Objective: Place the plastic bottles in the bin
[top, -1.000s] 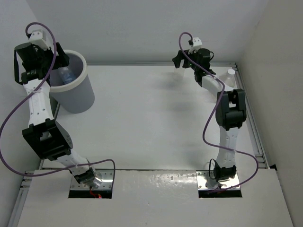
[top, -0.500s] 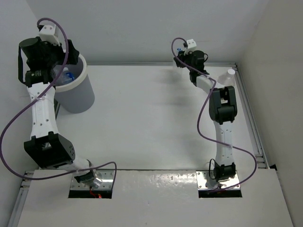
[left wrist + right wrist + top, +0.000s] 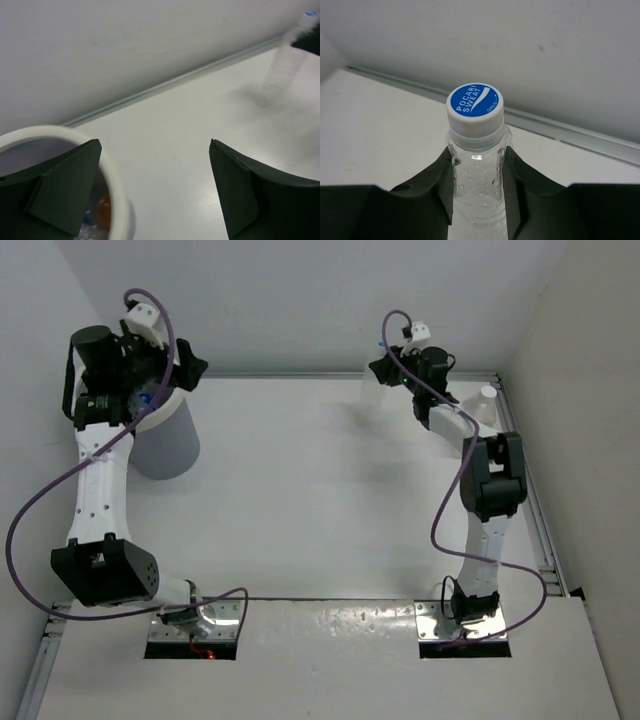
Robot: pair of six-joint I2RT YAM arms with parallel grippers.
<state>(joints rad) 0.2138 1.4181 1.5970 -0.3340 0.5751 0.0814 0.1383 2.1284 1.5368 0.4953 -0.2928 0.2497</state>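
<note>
The clear plastic bottle with a blue screw cap (image 3: 476, 197) stands upright, long axis vertical, at about 1 o'clock on the white table (image 3: 300, 510) in the top view. The right gripper (image 3: 478, 162) is clamped on its shoulder just below the cap, one dark finger on either side (whether the base rests on the table or hangs clear of it, I cannot tell).

The round grey bin with a thick white rim (image 3: 168, 445) sits at about 10 o'clock on the table, well apart from the bottle. From the held bottle it lies toward 9 o'clock, and the coming move turns on that. I judge the right arm must carry the bottle leftward and pass it to the left gripper, which takes it over for the bin.

The left gripper (image 3: 153, 150) hovers over the bin's rim, jaws spread wide with nothing between them. It is far nearer the bin, and it is empty and can take the bottle.

Inside the bin, what looks like a clear bottle (image 3: 103, 206) with a blue cap shows. A small whitish bottle (image 3: 486, 402) stands at 2 o'clock, near the right arm.
</note>
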